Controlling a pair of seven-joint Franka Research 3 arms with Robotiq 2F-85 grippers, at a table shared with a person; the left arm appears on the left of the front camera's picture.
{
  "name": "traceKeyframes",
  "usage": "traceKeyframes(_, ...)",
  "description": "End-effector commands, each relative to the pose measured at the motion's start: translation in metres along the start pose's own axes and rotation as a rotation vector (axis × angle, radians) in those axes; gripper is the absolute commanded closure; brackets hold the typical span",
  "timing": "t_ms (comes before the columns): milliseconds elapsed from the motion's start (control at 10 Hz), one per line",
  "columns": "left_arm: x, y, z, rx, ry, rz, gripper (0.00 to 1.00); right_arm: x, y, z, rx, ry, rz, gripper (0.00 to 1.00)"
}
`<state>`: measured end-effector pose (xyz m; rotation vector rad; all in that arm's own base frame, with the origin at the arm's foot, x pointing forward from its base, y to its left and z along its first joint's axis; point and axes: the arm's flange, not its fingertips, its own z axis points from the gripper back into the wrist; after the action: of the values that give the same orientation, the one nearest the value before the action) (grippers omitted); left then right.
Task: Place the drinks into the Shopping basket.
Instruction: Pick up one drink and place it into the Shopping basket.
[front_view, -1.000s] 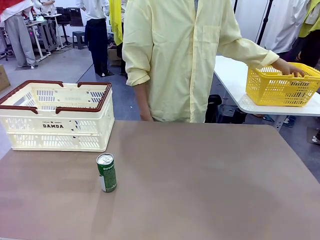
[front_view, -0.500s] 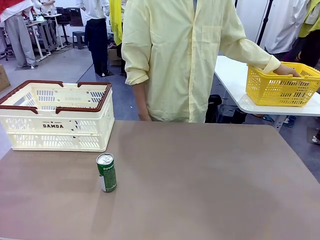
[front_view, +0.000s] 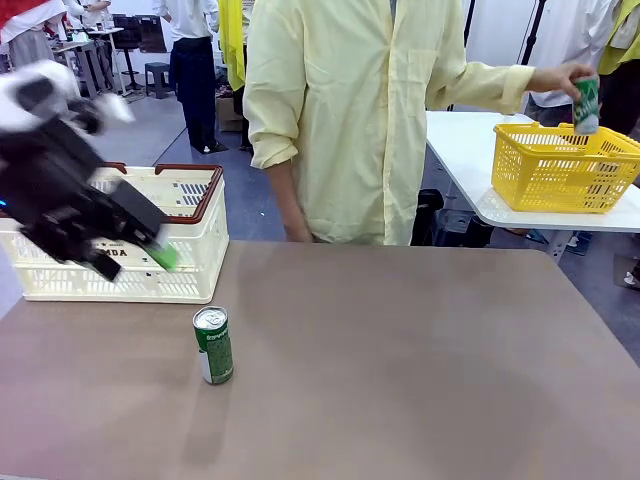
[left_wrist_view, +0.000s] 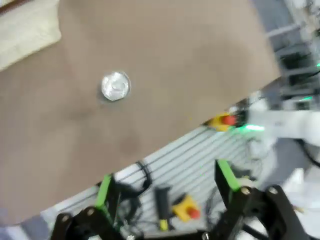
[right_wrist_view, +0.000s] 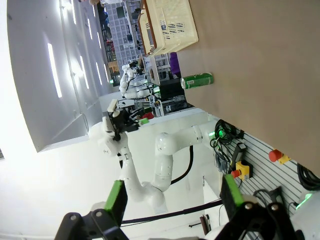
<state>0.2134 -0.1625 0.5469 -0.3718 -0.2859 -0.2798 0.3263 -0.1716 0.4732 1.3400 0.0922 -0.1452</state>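
Observation:
A green can (front_view: 213, 345) with a silver top stands upright on the brown table, in front of the cream Shopping basket (front_view: 190, 235). My left gripper (front_view: 150, 255) is motion-blurred in front of the basket's front wall, up and left of the can. From the left wrist, its open fingers (left_wrist_view: 227, 176) hold nothing, and the can's top (left_wrist_view: 116, 86) lies ahead of them. My right gripper (right_wrist_view: 173, 197) is open and empty, far from the can (right_wrist_view: 196, 80) and the basket (right_wrist_view: 167, 22). The person holds a second green can (front_view: 587, 103). The blue can is out of view.
A person in a pale yellow shirt (front_view: 350, 120) stands at the table's far edge. Their hand (front_view: 560, 77) is raised over a bright yellow mesh basket (front_view: 560, 170) on a white side table (front_view: 470, 150). The brown table (front_view: 420, 360) stretches bare to the right of the can.
My left arm has swung into the front view from the left, blurred with motion. The person's hand has come up from the yellow basket holding a green can.

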Motion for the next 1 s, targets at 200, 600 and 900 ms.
traceKeyframes(200,-0.001,-0.018,-0.025,0.098,0.023,-0.060,0.00,-0.003,0.002,0.002,-0.006,0.006,0.002,0.00)
traceKeyframes(600,0.022,-0.014,-0.058,0.197,0.013,-0.011,0.00,-0.003,0.002,0.002,-0.006,0.006,0.002,0.00)
traceKeyframes(900,0.044,0.003,-0.123,0.221,0.124,0.034,0.00,-0.003,0.002,0.002,-0.006,0.006,0.002,0.00)
